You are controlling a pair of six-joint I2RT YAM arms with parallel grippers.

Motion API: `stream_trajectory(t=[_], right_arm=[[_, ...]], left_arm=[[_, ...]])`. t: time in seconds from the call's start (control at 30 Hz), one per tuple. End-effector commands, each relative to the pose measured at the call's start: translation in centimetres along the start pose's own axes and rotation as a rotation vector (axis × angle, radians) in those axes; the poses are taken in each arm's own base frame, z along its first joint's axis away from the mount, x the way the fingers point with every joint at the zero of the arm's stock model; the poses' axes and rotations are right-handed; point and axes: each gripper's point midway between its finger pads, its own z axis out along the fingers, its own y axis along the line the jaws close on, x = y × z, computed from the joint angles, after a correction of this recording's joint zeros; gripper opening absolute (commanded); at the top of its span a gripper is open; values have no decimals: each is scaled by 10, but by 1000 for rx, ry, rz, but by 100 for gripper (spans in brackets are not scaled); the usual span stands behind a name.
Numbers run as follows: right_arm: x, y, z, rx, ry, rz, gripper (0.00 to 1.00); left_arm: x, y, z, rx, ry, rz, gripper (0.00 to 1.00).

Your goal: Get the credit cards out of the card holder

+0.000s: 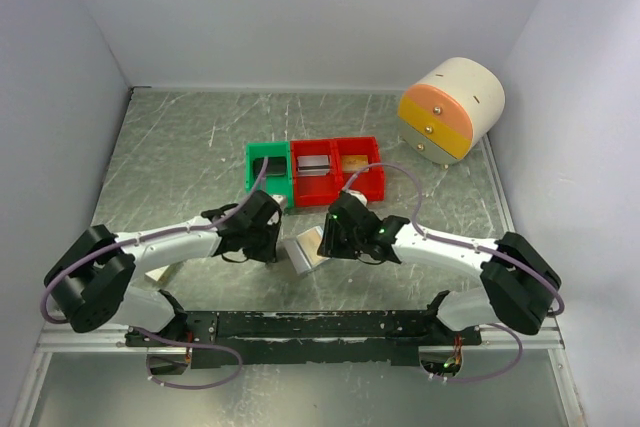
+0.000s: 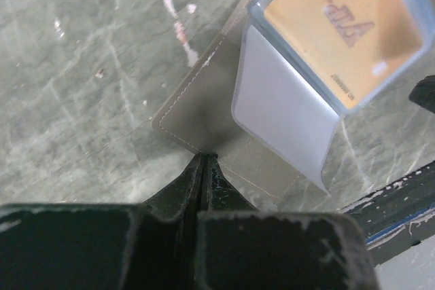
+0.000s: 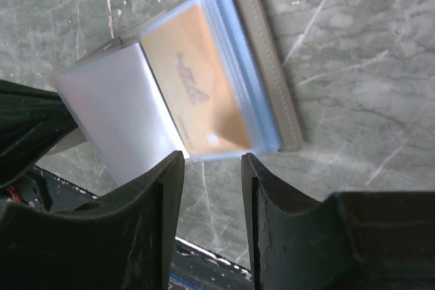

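Card holder lies open on the bench, near the middle of the near edge, just beyond the black rail and in front of the green bin and red bins. Left hand: fingers pressed together right at the outer edge of the grey panel, apparently pinching that thin edge. Judged purpose is to anchor the case so it does not slide when a card is drawn. An empty translucent pocket is flopped across that panel. One orange credit card sits face up in the top sleeve of the pale blue stack on the other panel (whether more cards lie beneath, cannot tell). Right hand: fingers spread, tips on either side of the card's near short end, just beside the sleeve edge and gripping nothing. This looks lined up to nip the end of the card and pull it along its length. Edges: the sleeve mouth is not clearly visible, so which end releases the card is uncertain. If the fingers close on the plastic as well, the whole stack may lift. Room: open bench to the left and right of the case. The rail is close behind the right hand, so a straight pull toward the near edge has little run. The two hands stand near each other across the case. The bins are a short way beyond, and the round drawer unit in the far right corner is well clear.
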Motion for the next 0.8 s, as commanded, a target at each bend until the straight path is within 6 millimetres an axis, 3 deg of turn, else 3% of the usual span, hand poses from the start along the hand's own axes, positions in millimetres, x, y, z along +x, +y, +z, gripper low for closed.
stream_trajectory(t=[0.0, 0.33, 0.57, 0.77], right_arm=[[-4, 4, -7, -51, -38, 36, 39], [-6, -21, -3, 20, -46, 65, 39], [-13, -31, -13, 35, -80, 86, 41], [-21, -26, -15, -66, -77, 80, 42]], left_arm=[[-18, -27, -1, 114, -24, 74, 7], [-7, -40, 8, 61, 57, 214, 7], [-6, -45, 6, 13, 79, 315, 7], [-12, -46, -4, 21, 40, 315, 7]])
